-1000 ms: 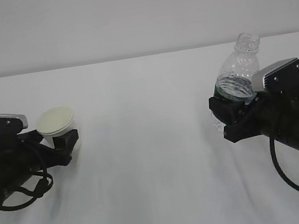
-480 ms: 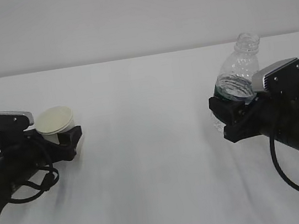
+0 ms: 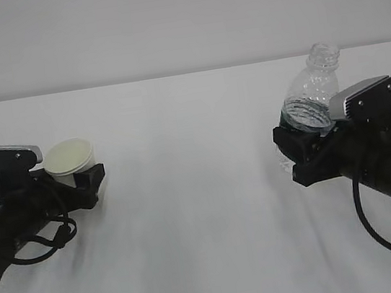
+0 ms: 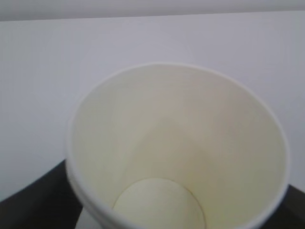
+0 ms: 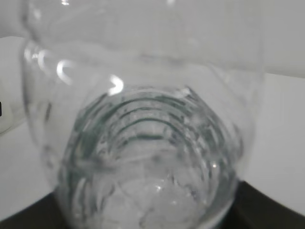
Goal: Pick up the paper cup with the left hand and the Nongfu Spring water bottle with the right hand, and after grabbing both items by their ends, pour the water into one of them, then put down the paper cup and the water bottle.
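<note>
**Only the right pincer loaded, pour not yet begun**

Left hand (image 3: 82,183), at the lower left of the exterior frame, has its black fingers open around the lower body of the paper cup (image 3: 70,157), whose mouth tilts up toward the camera. The left wrist view looks straight into the cup (image 4: 177,148): cream inside, dry, bottom disc visible, no liquid in it.

The right hand (image 3: 305,149), at the right of the frame, is clamped on the lower part of the Nongfu Spring water bottle (image 3: 310,97) at its dark green band. The bottle leans slightly, its uncapped neck at the upper right. The right wrist view shows the water (image 5: 143,191) pooled in the ribbed base.

Judgement: grasping is half done and the bringing-together step has not begun. Once the left hand has closed, cup and bottle, now well apart, must meet over the middle, the bottle neck tipping above the cup rim.

The white table (image 3: 206,225) between the arms is bare, and its far edge runs well behind both. The right arm's cable loop (image 3: 383,237) hangs low at the lower right.
</note>
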Available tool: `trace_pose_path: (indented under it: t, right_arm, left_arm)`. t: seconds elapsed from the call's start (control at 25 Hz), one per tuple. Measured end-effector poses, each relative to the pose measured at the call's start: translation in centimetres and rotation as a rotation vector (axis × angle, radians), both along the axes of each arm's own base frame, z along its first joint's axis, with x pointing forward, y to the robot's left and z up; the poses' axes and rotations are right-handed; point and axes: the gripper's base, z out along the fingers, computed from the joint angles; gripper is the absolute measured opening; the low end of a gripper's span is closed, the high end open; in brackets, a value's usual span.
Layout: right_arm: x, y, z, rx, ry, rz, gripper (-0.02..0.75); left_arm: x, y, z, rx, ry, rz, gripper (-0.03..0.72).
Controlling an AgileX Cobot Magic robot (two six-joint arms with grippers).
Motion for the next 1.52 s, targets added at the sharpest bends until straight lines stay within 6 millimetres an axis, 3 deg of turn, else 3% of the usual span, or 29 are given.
trace_pose_path:
  t: [0.44,1.0,1.52]
  right_arm:
    - [0.0,0.0,0.0,0.0,0.0,0.0,0.398]
    - [0.0,0.0,0.0,0.0,0.0,0.0,0.398]
    - [0.0,0.0,0.0,0.0,0.0,0.0,0.398]
  left_arm:
    - [0.2,0.0,-1.2,0.006,0.026,0.008,0.661]
    - [0.8,-0.1,-1.2,0.002,0.011,0.008,0.643]
    - [0.8,-0.2,-1.2,0.003,0.011,0.002,0.49]
